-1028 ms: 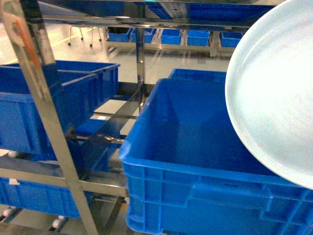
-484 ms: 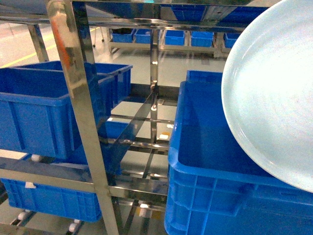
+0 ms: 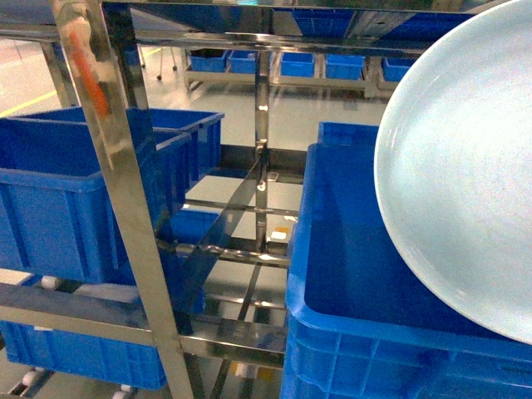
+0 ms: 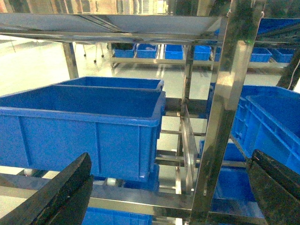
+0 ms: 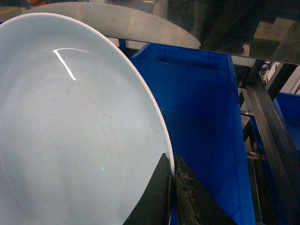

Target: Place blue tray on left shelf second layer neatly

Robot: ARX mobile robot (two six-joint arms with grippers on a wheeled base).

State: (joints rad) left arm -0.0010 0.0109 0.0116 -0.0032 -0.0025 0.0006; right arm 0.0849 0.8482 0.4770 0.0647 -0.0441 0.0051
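Note:
The blue tray is a round, glossy pale-blue dish, held up tilted and filling the right of the head view. In the right wrist view my right gripper is shut on the rim of the blue tray, over a deep-blue crate. The left shelf is a shiny steel rack with a mirror-like post. One of its tiers, with front crossbar, carries a blue crate. My left gripper stands wide open and empty, facing the rack post. Neither gripper shows in the head view.
A large blue crate sits right of the post under the tray. More crates fill the tier below, and others line racks across the aisle. A steel shelf plate spans overhead.
The head view has shifted: the rack post and the big crate slid right, then slightly left. The tray stays held at the right.

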